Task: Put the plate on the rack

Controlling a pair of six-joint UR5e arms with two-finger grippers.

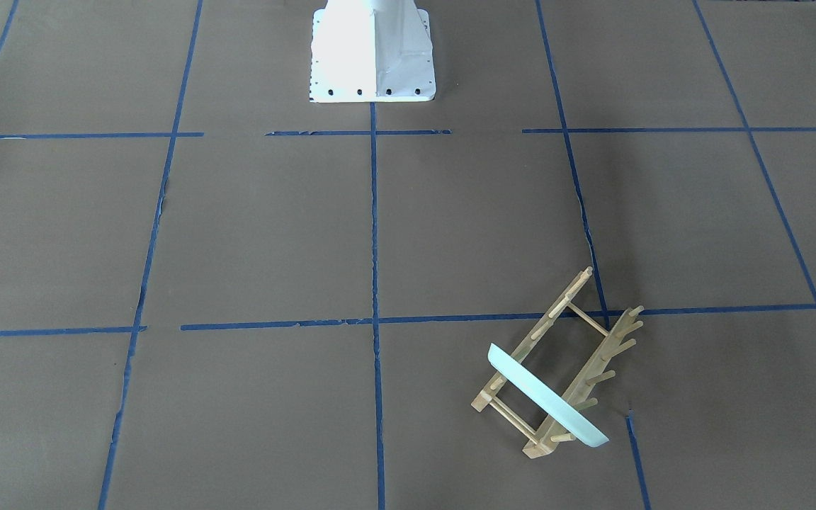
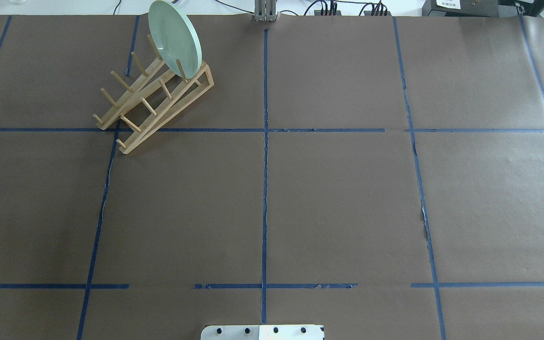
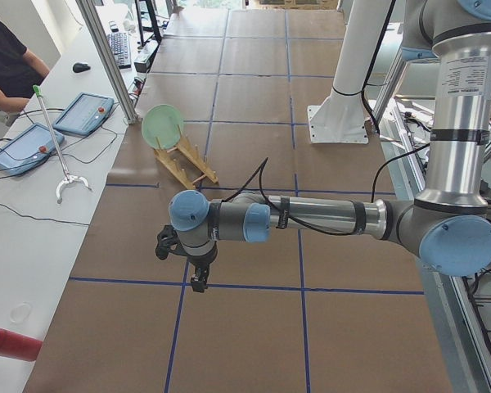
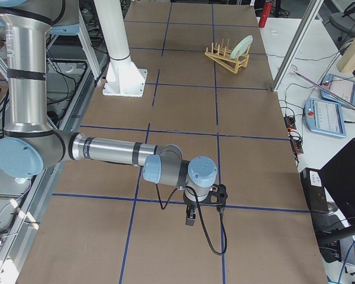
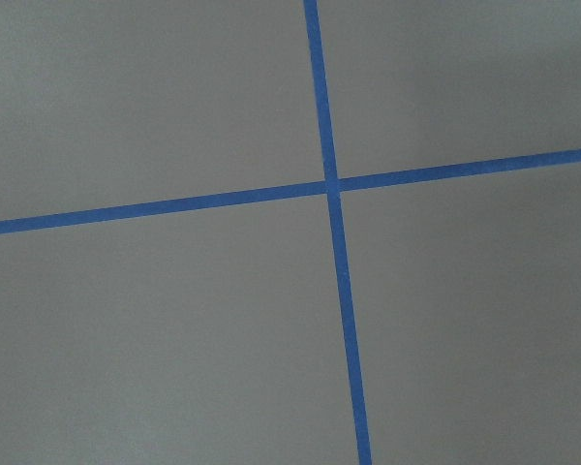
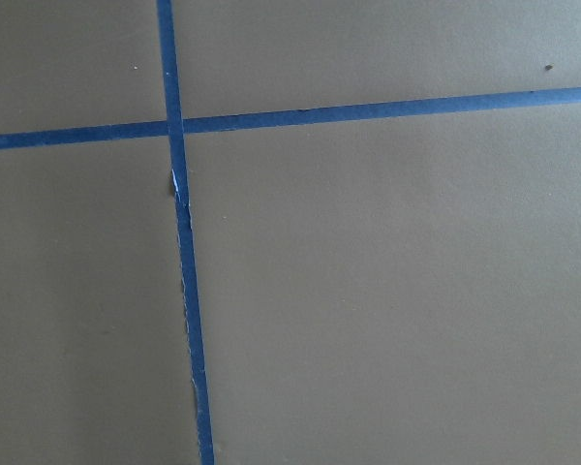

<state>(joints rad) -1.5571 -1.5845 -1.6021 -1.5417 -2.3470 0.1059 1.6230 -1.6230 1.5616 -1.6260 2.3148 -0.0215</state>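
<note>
Standing plate [image 1: 548, 395] on edge in rack [image 1: 541, 328]

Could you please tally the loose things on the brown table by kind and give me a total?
Plate: 1
Rack: 1
Total: 2

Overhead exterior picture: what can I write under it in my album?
A pale green plate stands on edge in the far end of the wooden rack on the brown table.
</note>
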